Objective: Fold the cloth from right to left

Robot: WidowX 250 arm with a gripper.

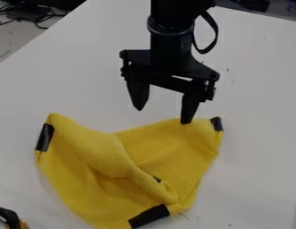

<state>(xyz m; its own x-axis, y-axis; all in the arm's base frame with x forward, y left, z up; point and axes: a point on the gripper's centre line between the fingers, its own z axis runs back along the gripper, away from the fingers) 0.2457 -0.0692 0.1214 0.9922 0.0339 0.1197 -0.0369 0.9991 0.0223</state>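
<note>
The black gripper hangs over the far edge of the yellow cloth, its two fingers spread open and nothing between them. Its right fingertip overlaps the cloth's upper edge in view; whether it touches cannot be told. The yellow cloth lies rumpled on the white table, with a thick raised fold running from its upper left down to the lower right. Black patches mark its left corner, its upper right corner and its bottom edge, and a small dark bit shows beside the fold.
The white table surrounds the cloth. A black and orange object sits at the lower left corner. Cables lie beyond the table's edge at the upper left.
</note>
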